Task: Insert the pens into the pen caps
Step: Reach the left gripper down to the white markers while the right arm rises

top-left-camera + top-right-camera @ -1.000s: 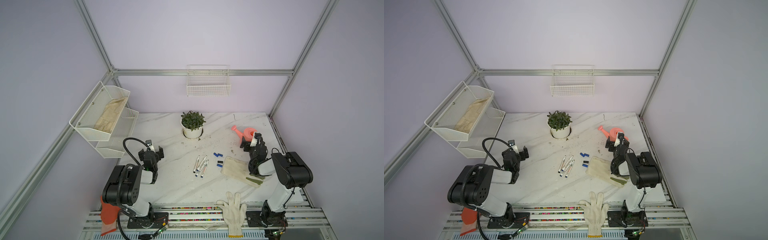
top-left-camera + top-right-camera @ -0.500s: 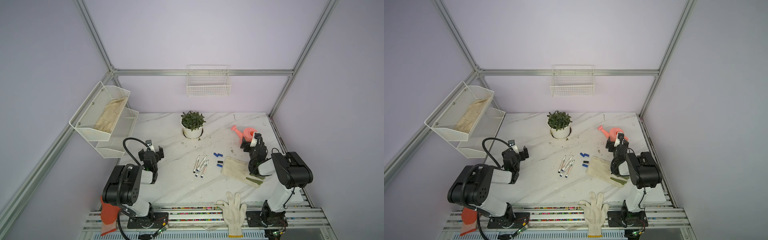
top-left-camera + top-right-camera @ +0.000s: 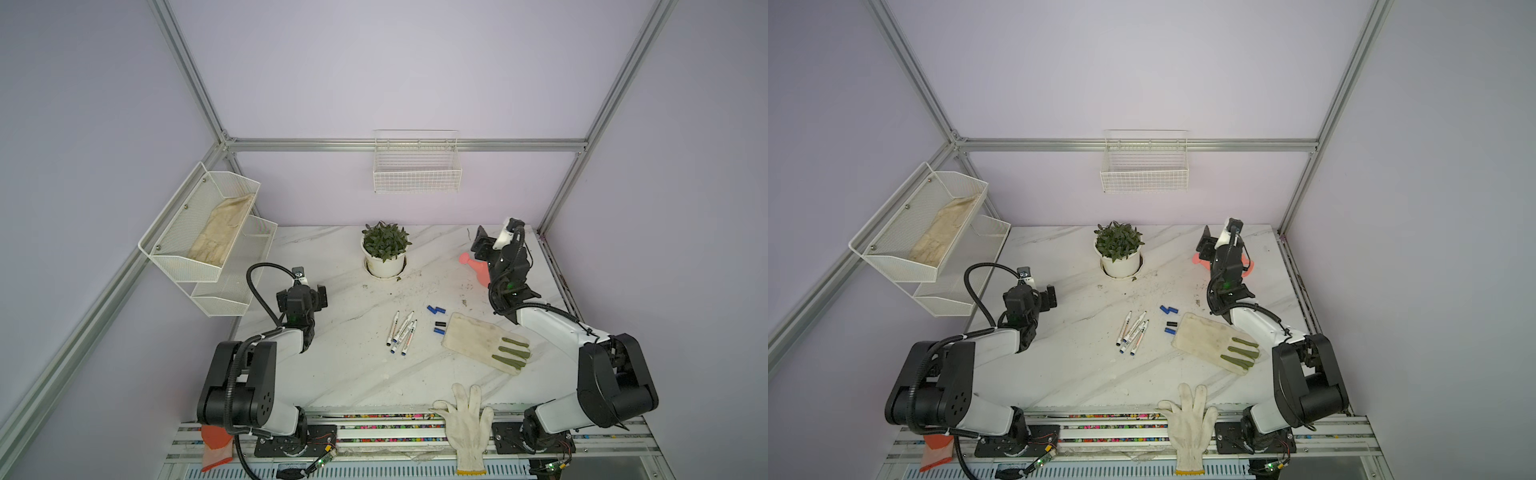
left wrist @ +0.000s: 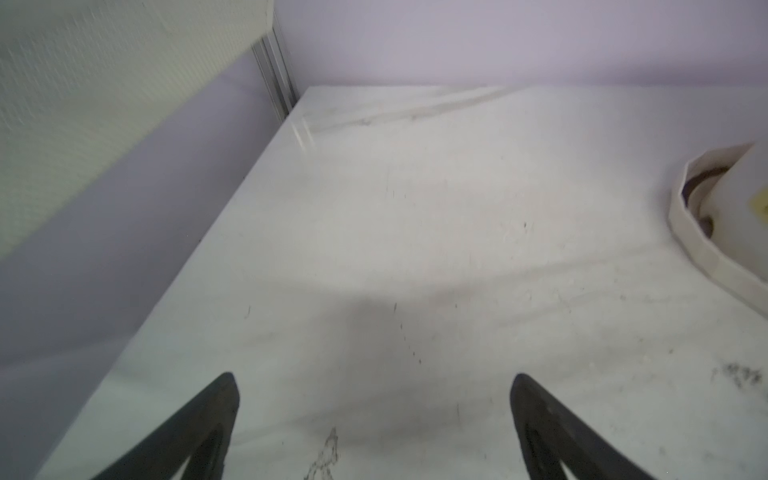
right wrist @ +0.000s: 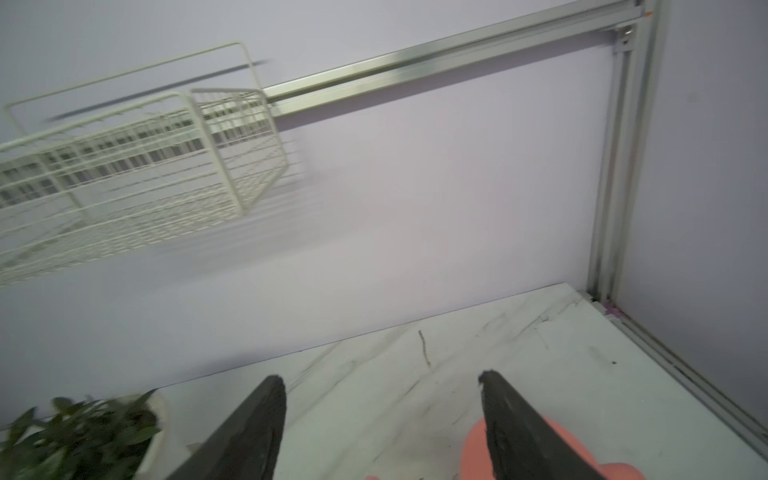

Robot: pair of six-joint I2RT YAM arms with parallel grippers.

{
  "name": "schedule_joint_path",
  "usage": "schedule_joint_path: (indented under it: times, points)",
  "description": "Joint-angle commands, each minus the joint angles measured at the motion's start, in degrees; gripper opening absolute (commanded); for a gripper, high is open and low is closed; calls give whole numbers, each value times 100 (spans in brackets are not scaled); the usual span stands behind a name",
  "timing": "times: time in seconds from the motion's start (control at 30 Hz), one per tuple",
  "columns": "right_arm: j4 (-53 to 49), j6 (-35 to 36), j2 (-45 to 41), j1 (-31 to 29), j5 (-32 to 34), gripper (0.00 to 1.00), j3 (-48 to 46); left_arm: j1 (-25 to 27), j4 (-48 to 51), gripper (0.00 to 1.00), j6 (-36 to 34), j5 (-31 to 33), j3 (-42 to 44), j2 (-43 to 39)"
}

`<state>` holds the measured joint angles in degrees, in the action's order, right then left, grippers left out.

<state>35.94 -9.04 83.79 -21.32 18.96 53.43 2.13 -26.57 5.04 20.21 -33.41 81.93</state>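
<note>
Marble tabletop (image 3: 340,365) stays open left of the pens (image 3: 402,328). The pen caps (image 3: 439,323) sit beside a glove (image 3: 478,340) — left gripper (image 4: 373,378) and right gripper (image 5: 381,376) gape empty near the side edges.

Mostly hidden behind right arm (image 3: 509,266) in both top views: pink can (image 3: 473,266). Blurred in right wrist view: basket (image 5: 137,166), plant (image 5: 75,436). Cut by left wrist view's edge: pot (image 4: 731,199). Too small to read: print on pens (image 3: 401,332).

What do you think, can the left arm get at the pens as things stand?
Probably yes. The left pincer is open and empty, and only bare marble table lies between it and the pens. The potted plant sits farther back, the work glove beyond the pens.
</note>
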Motion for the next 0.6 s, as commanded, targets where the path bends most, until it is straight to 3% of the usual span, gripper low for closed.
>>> schedule_joint_path:
  times: [0.0, 0.13, 0.23, 0.33, 0.57]
  points:
    - [-958, -410, -192, -466, 342, 76, -37, 390, 824, 100, 474, 271, -415, -615]
    - [-1141, -435, -312, -758, 167, 75, -57, 1256, 1844, 100, 1429, 190, -542, -795]
    - [-1565, -495, -204, -806, 163, 75, 143, 2272, 2216, 100, 1722, 212, -652, -687]
    - [-1860, -581, -122, -817, 68, 75, 333, 2972, 2627, 100, 1973, -159, -988, -376]
    - [-1874, -304, -71, -875, -218, 75, 428, 3554, 3620, 100, 2222, -629, -1936, 544]
